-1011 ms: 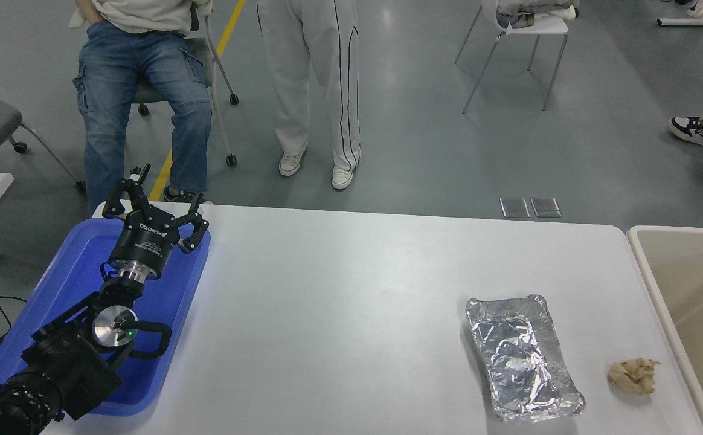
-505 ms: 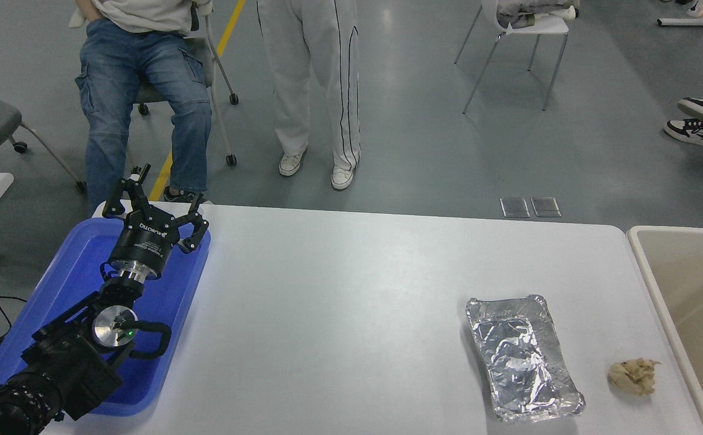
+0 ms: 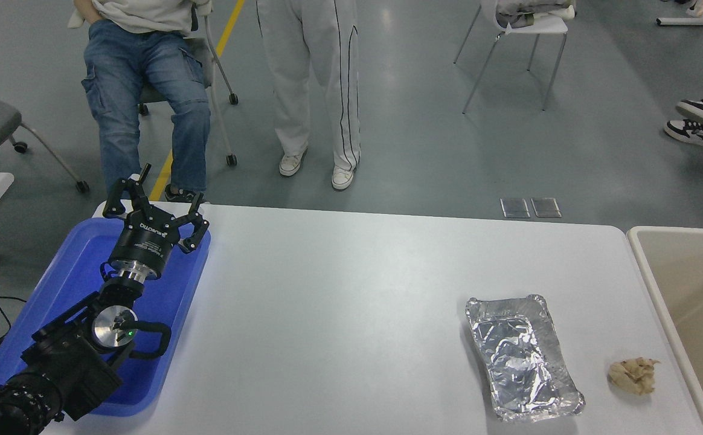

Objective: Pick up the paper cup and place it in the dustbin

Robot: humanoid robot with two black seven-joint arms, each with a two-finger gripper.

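No paper cup shows on the tabletop (image 3: pixel 351 290). The dustbin (image 3: pixel 647 266) lies far right of the spread, empty left gripper (image 3: pixel 157 205); the right gripper is unseen.

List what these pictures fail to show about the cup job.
- Paper cup: nowhere visible in the head view.
- Dustbin: cut off by the right edge, most of its inside unseen.
- Right arm: outside the frame.
- Blue tray: partly covered by the left gripper.

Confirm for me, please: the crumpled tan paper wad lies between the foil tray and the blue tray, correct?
Not quite. In the head view the crumpled tan paper wad lies between the foil tray and the dustbin; the blue tray is at the table's opposite end.
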